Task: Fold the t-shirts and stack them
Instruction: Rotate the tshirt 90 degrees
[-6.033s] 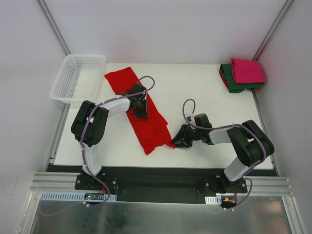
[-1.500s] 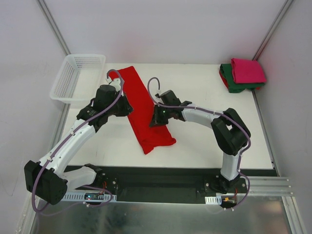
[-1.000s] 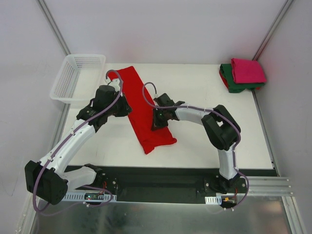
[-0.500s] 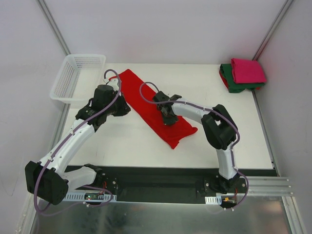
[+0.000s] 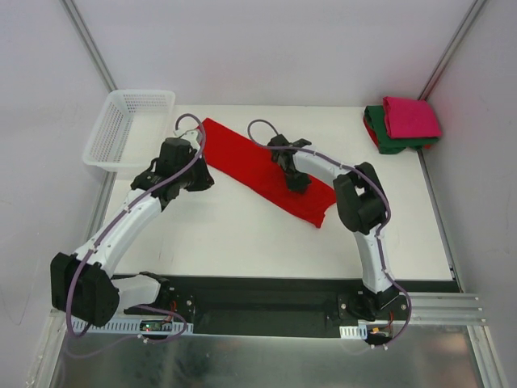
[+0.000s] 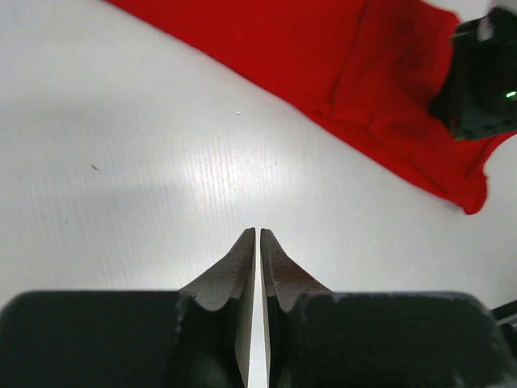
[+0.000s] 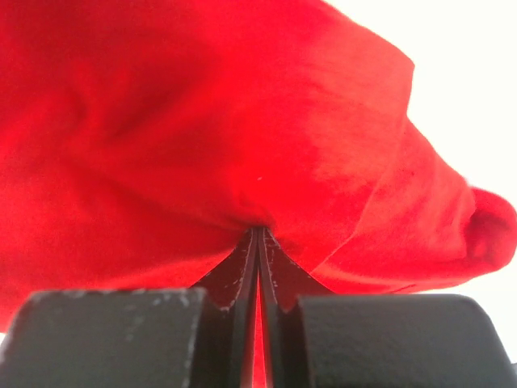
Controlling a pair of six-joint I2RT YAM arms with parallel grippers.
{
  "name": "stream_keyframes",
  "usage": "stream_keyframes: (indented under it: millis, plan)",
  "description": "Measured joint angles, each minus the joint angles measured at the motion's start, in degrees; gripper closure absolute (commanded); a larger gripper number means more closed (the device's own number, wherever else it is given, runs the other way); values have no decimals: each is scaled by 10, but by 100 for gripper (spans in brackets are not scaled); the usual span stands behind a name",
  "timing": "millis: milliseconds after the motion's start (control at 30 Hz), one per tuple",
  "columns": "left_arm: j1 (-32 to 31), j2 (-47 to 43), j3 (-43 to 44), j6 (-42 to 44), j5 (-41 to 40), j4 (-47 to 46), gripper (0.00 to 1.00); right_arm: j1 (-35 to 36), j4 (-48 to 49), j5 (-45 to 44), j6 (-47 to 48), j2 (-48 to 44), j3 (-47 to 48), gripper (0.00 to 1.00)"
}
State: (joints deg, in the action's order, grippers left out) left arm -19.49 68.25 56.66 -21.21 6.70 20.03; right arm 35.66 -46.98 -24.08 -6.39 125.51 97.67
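The right gripper (image 7: 258,236) has its jaws pinched tight on a fold of the red t-shirt (image 5: 242,160), the cloth bunching up around the fingertips. That shirt lies as a long slanted band across the middle of the white table (image 5: 242,234). The left gripper (image 6: 258,239) has its fingers pressed together with nothing between them, over bare tabletop just beside the shirt's edge. Off in the far right corner, the pink t-shirt (image 5: 410,115) sits folded on the green t-shirt (image 5: 386,141).
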Motion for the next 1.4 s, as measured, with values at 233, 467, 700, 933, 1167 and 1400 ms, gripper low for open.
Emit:
stream_keyframes:
  millis: [233, 467, 700, 933, 1167, 1400]
  plan:
    - [5, 117, 50, 15, 3, -8, 100, -69, -4, 17, 29, 37, 67, 94]
    - [8, 247, 141, 28, 5, -52, 100, -92, -5, 41, 50, 81, 145, 96]
    - [8, 412, 276, 65, 2, -89, 100, -102, -4, 70, 56, 83, 150, 96]
    - [8, 560, 421, 113, -23, -96, 100, -108, 7, 86, 58, 76, 138, 96]
    - [9, 638, 543, 177, -84, -56, 100, -115, 24, 107, 59, 64, 119, 96]
    - [12, 685, 624, 219, -119, -8, 100, -123, 31, 128, 59, 59, 111, 96]
